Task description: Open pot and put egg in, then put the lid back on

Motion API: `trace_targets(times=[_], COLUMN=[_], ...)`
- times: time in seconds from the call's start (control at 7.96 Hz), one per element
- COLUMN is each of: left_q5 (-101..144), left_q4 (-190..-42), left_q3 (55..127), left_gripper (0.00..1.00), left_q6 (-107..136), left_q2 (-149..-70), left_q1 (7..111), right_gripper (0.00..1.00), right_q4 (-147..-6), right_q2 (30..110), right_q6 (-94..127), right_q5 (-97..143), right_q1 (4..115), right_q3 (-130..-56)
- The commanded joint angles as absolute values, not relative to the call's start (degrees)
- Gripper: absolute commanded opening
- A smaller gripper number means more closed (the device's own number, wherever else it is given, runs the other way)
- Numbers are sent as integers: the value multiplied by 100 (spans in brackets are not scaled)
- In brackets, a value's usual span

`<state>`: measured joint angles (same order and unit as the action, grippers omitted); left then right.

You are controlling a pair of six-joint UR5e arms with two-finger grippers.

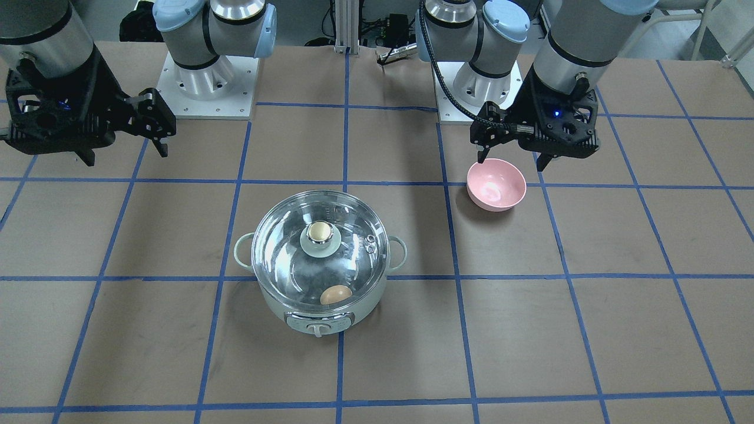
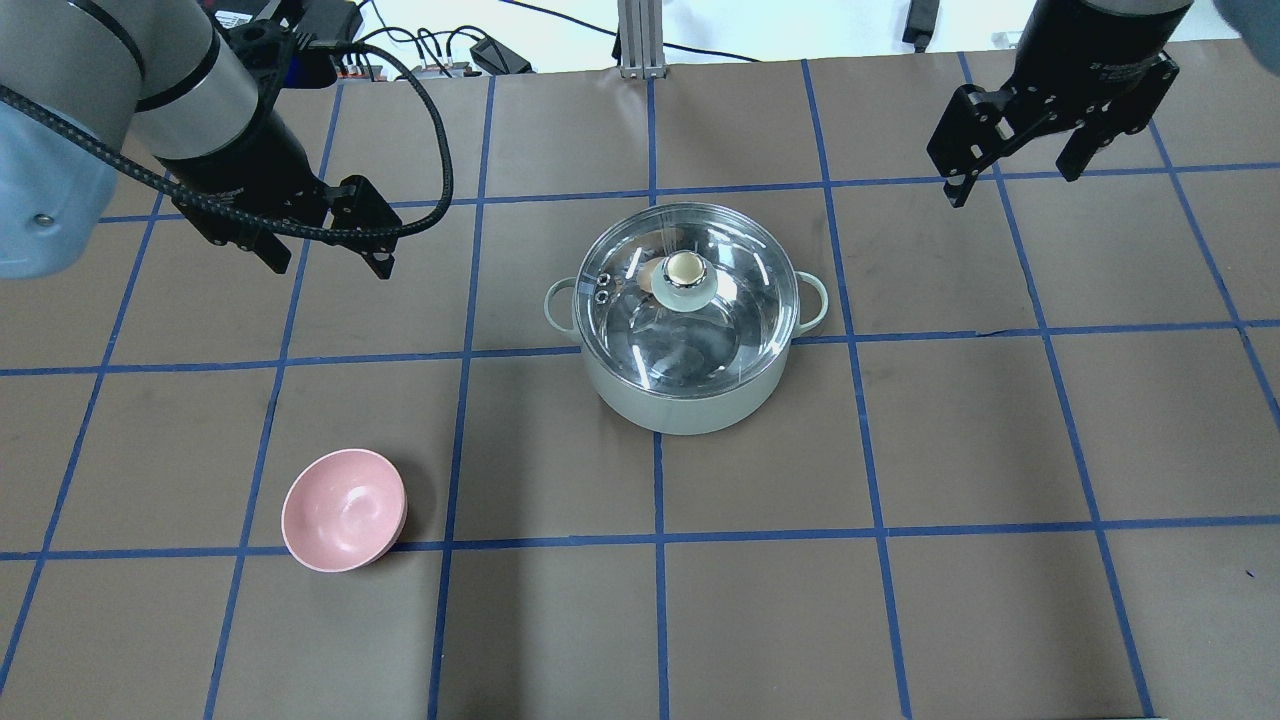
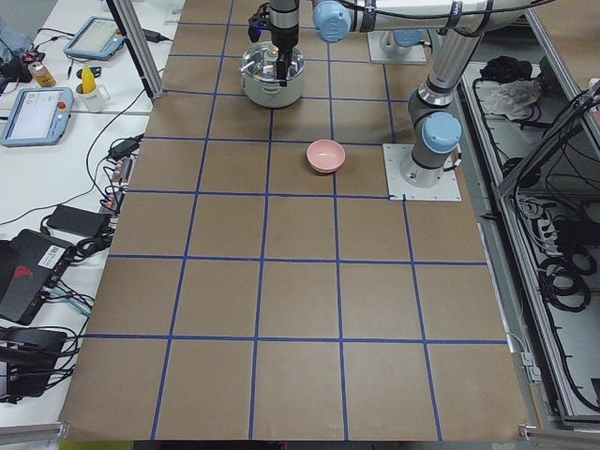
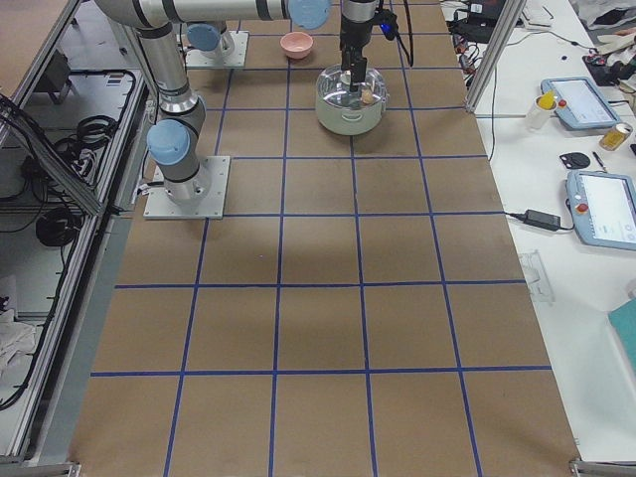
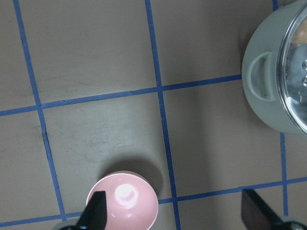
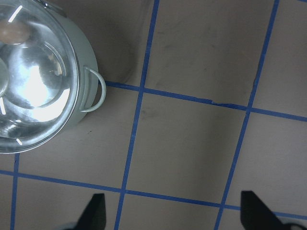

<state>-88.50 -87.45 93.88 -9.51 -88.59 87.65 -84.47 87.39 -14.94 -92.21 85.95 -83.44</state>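
The mint-green pot (image 2: 680, 400) stands at the table's middle with the clear glass lid (image 2: 700, 335) seated on it, its beige knob (image 2: 684, 267) upright. The tan egg (image 1: 336, 294) lies inside the pot and shows through the glass, near the control-knob side. It also shows in the right wrist view (image 6: 12, 32). My left gripper (image 2: 330, 265) is open and empty, held above the table to the pot's left. My right gripper (image 2: 1012, 183) is open and empty, held above the table to the pot's right. Neither touches the pot.
An empty small pink bowl (image 2: 343, 510) sits on the robot's left side, near the left arm's base and under the left wrist camera (image 5: 123, 206). The brown table has blue tape grid lines. The arm bases (image 1: 206, 76) stand at the robot's edge.
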Motion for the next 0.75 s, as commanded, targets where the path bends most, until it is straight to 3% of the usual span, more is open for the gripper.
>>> trace_targets(times=[0.0,0.63], left_q5=[-8851,-8851], left_q4=[-8745,-8754], left_q3=[9387,9413], left_gripper=[100,100], left_q6=[-949,-949], left_q2=[-8859,-8859], left_q1=[8763,8754], right_gripper=[100,100], right_q4=[-8376,-8446], right_q2=[8824,8859], right_q6=[-1468,-1485], right_q5=[-9149,-9149], right_q1=[8561,8552], right_q3=[-8350,-8596])
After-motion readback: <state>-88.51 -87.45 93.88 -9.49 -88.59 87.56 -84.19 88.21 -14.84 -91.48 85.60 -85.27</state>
